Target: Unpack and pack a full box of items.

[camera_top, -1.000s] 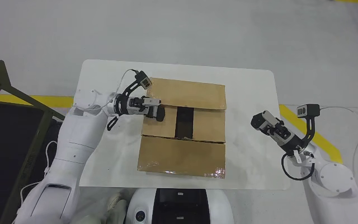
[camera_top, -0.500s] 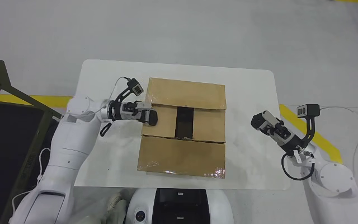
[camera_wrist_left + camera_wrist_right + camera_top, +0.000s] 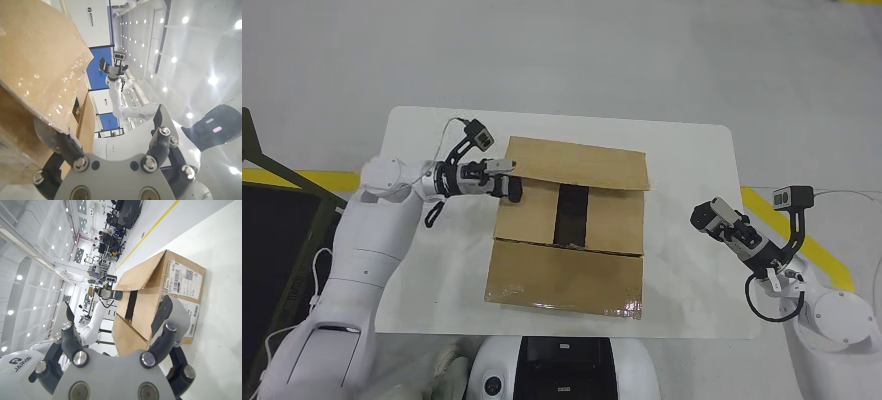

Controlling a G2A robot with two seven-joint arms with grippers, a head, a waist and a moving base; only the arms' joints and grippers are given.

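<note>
One cardboard box (image 3: 567,240) lay in the middle of the white worktop (image 3: 682,160), its two long flaps parted over a dark gap. The left gripper (image 3: 514,189) sat at the box's far left corner, fingers spread, one tucked under the raised far flap (image 3: 577,165). The right gripper (image 3: 702,214), fingers also spread, hung well apart from the box's right side.

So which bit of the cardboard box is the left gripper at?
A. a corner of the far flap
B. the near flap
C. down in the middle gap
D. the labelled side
A: the left gripper sits at a corner of the far flap of the cardboard box, and that flap is tilted up in the right wrist view.
</note>
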